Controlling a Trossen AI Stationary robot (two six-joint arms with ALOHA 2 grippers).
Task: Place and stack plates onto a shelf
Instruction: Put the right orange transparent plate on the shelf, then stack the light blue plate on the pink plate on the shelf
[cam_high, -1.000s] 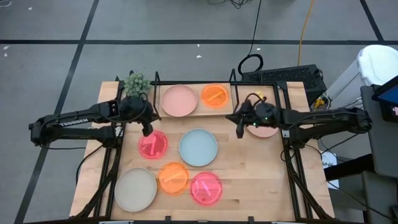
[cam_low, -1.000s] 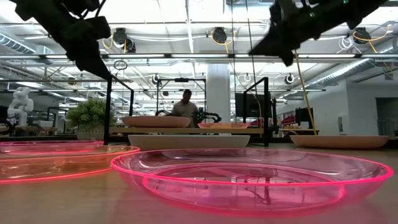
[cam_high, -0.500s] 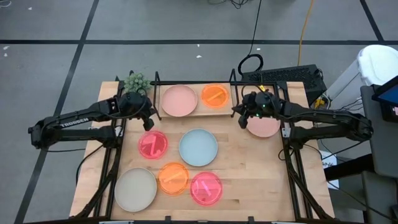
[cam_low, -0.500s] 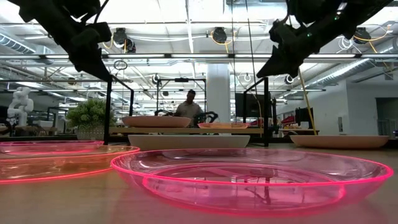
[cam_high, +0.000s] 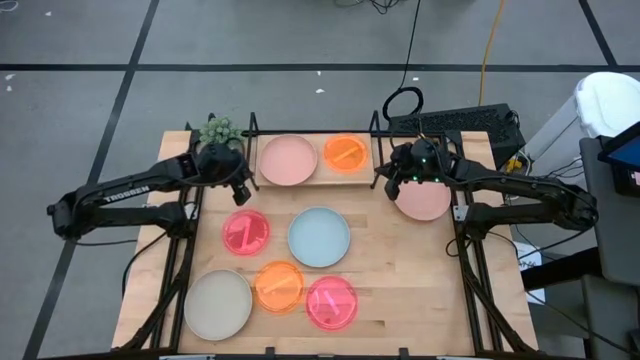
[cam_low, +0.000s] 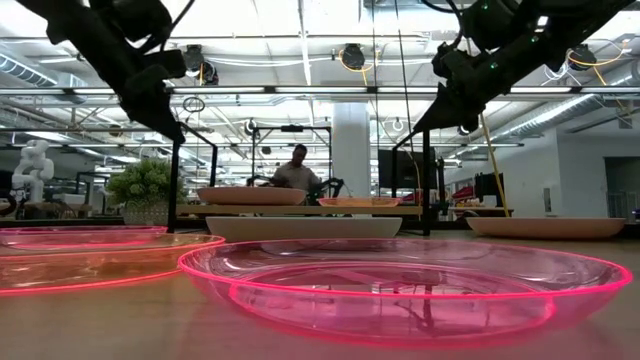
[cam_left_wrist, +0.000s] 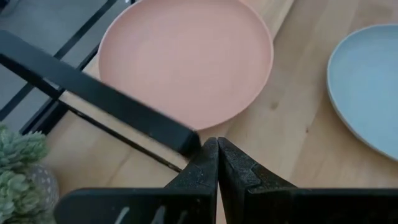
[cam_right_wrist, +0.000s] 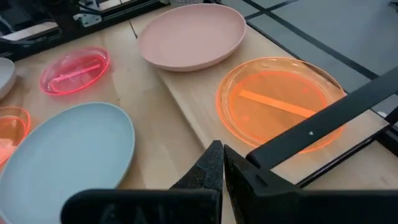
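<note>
Your wooden table (cam_high: 400, 290) carries everything here, and along its far edge sits the shelf (cam_high: 318, 180), a light board between black wire end frames, with a pale pink plate (cam_high: 288, 161) and a small orange plate (cam_high: 346, 152) lying side by side on it. In front of the shelf you have a light blue plate (cam_high: 319, 237) near the table's middle, a cream plate (cam_high: 217, 305) at the near left corner, and another pale pink plate (cam_high: 424, 203) to the right, partly under the right arm. The smaller translucent ones lie between them: a neon pink plate (cam_high: 245, 232) left of the blue one, a second orange plate (cam_high: 278, 285) beside the cream one, and a second neon pink plate (cam_high: 332, 303) just right of that. Your left gripper (cam_left_wrist: 217, 149) hangs above the shelf's left end frame with its jaws closed on nothing; the black bar of that frame (cam_left_wrist: 93, 93) crosses between it and the pink plate. Your right gripper (cam_right_wrist: 222, 155) hovers at the shelf's right end, jaws closed and empty too, with that frame's bar (cam_right_wrist: 323, 124) cutting across in front of the orange plate. A small potted plant (cam_high: 218, 131) stands at the far left corner, just behind the left gripper.
</note>
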